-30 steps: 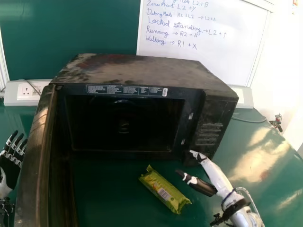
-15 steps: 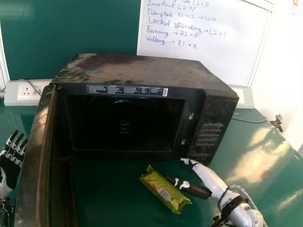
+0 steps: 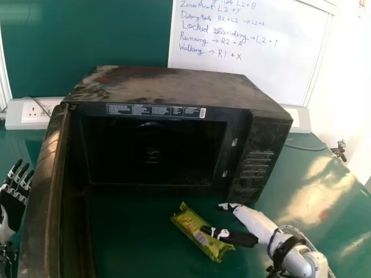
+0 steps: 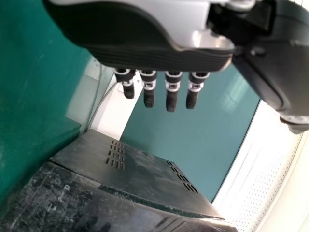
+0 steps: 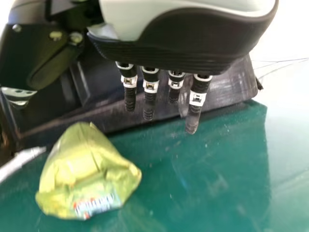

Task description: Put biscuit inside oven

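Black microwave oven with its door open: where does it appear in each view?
Head view: the oven spans the middle, mouth facing the robot.
Left wrist view: its vented casing, beyond the left hand.
Right wrist view: its dark body, behind the right hand.
Shared landmark: the glossy green tabletop.

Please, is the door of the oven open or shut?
Open: the door stands swung out at the left, showing the inside of the oven.

so the left hand (image 3: 10, 207) and right hand (image 3: 240, 238) are black and pale grey, ribbed edges, dark fingers (image 5: 193, 118) with silvery-white bands, plus round screws (image 5: 17, 28). right arm's (image 3: 300, 262) glossy white, black band (image 3: 283, 248), skinny grey cable (image 3: 302, 234)
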Robot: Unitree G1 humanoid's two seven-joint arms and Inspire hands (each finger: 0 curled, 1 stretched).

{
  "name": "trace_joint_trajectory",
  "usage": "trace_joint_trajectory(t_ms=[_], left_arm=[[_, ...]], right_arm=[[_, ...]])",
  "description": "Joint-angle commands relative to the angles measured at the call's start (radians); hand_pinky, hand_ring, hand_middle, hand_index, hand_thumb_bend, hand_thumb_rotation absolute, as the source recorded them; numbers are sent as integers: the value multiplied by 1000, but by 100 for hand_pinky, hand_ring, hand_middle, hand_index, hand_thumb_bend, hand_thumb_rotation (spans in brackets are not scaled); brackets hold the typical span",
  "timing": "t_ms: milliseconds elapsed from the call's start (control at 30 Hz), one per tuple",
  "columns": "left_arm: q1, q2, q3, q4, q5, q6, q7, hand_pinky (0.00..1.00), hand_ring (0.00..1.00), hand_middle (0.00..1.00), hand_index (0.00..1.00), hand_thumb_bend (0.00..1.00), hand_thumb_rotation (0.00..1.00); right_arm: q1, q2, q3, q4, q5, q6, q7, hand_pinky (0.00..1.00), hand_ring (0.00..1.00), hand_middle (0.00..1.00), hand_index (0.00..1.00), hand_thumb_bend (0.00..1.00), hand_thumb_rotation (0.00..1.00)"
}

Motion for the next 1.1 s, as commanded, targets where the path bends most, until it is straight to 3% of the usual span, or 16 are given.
trace_joint_trajectory(t_ms=[0,500,1067], left_arm=[[21,-46,-8,35,-6,-5,-3,0,67,74,91,3,0],[22,-45,-9,34,-4,-6,-3,0,66,74,91,4,0],[25,-49,-11,24,0,-4,13,0,66,74,91,6,0]], right_arm=[[-28,-29,12,-23,-10,1,26,73,85,88,92,100,46],[-85,-80,80,-71,-131,24,123,70,81,85,89,100,45],[-121,-57,144,-140,-328,134,228,73,84,86,89,100,35]])
